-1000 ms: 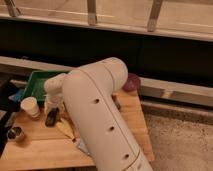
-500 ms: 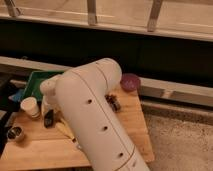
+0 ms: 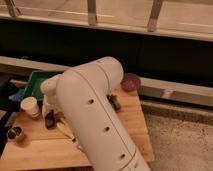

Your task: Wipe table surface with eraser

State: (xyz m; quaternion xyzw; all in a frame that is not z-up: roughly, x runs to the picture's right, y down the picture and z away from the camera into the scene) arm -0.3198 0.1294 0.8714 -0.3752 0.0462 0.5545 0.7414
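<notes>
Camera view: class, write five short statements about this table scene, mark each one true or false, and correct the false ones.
1. The green tray sits at the far left corner of the table. True.
2. The purple bowl lies inside the tray. False: it is at the table's far right corner, apart from the tray.
3. The pincer is down at the tabletop beside the white cup, shut. True.
4. The cup lies tipped on its side. False: it stands upright.
5. The robot's white arm hides much of the tabletop. True.
</notes>
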